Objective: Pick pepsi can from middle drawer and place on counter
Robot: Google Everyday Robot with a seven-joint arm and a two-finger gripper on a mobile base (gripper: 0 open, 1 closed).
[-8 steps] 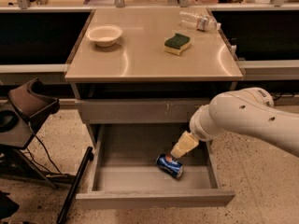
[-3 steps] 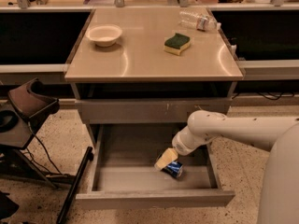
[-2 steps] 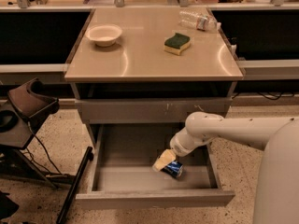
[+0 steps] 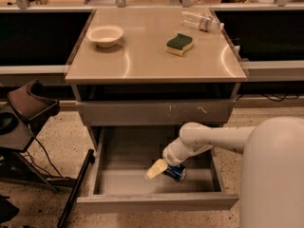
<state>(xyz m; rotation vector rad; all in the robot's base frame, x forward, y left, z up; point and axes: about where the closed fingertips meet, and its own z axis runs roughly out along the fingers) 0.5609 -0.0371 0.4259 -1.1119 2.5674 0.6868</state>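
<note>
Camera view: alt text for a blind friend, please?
A white robot arm reaches into the open middle drawer, its gripper at a pepsi can lying there. On the counter above sit a bowl, a sponge and a plastic bottle.

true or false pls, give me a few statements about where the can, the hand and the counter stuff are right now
1. The pepsi can lies in the open middle drawer. True.
2. The hand is raised above the counter. False: it is down in the drawer, right at the can.
3. A sponge sits on the counter. True.
4. The bowl is in the drawer. False: it is on the counter, toward its back left.
5. The clear bottle stands upright. False: it lies on its side at the counter's back right.
</note>
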